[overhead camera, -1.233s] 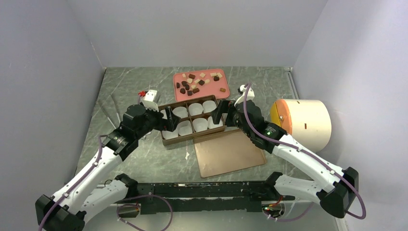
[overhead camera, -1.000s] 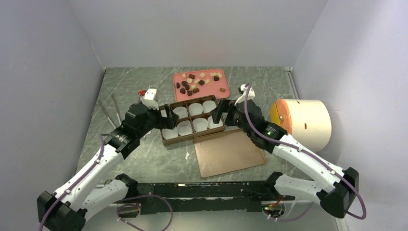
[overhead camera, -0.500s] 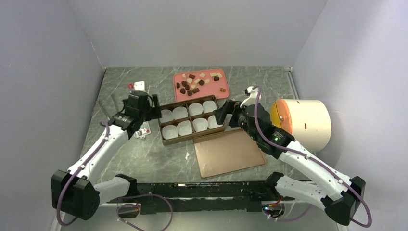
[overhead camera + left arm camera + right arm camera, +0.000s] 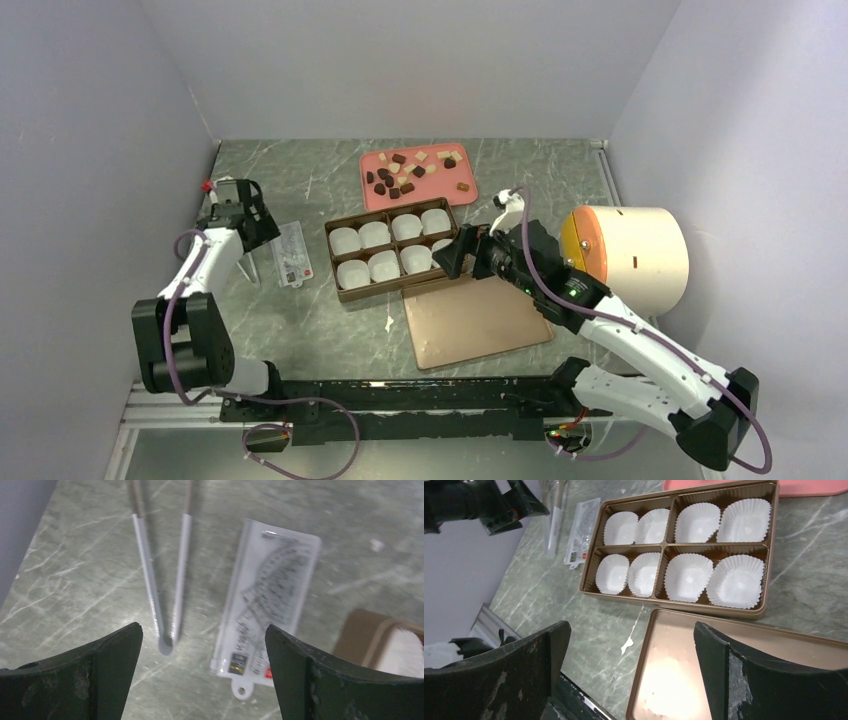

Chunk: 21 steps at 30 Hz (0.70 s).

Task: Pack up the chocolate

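Several small chocolate chunks (image 4: pixel 412 171), dark brown, reddish and cream, lie on a flat pink tray (image 4: pixel 372 196) at the back. A brown box (image 4: pixel 398 289) with several white paper cups (image 4: pixel 688 576) stands in the middle; the cups look empty. My left gripper (image 4: pixel 258 228) is open and empty at the far left, over metal tongs (image 4: pixel 165 587) and a clear packet (image 4: pixel 267 602). My right gripper (image 4: pixel 458 256) is open and empty just right of the box, above the box lid (image 4: pixel 744 675).
A flat brown lid (image 4: pixel 475 318) lies in front of the box. A white cylinder with an orange end (image 4: pixel 628 255) lies at the right. The packet (image 4: pixel 292 254) lies left of the box. Grey walls enclose the table on three sides.
My left gripper has swung away from the box's left end to the far left, over the tongs. My right gripper has moved a little toward the front at the box's right end.
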{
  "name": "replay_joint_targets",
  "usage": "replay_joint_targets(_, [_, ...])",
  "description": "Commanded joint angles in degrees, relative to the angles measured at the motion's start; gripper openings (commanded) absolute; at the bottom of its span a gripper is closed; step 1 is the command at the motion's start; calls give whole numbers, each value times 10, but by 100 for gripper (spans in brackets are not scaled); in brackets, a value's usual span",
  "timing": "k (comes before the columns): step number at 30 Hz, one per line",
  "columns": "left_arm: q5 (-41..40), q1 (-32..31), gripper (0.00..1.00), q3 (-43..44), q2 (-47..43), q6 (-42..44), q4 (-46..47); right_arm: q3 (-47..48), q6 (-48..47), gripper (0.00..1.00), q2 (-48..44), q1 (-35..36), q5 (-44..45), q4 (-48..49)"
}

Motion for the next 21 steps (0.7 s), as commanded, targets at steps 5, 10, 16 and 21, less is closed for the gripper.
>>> replay_joint_targets(5, [14, 78, 97, 38, 47, 22, 16, -11, -31, 100, -54, -2, -55, 15])
replay_joint_targets(10, [62, 109, 97, 34, 59, 40, 45, 39, -46, 100, -37, -1, -68, -22])
replay_joint_targets(16, [81, 124, 97, 49, 113, 33, 51, 51, -41, 100, -51, -2, -63, -16])
replay_joint_targets(21, [97, 124, 97, 54, 142, 14, 69, 56, -41, 100, -45, -1, -70, -12])
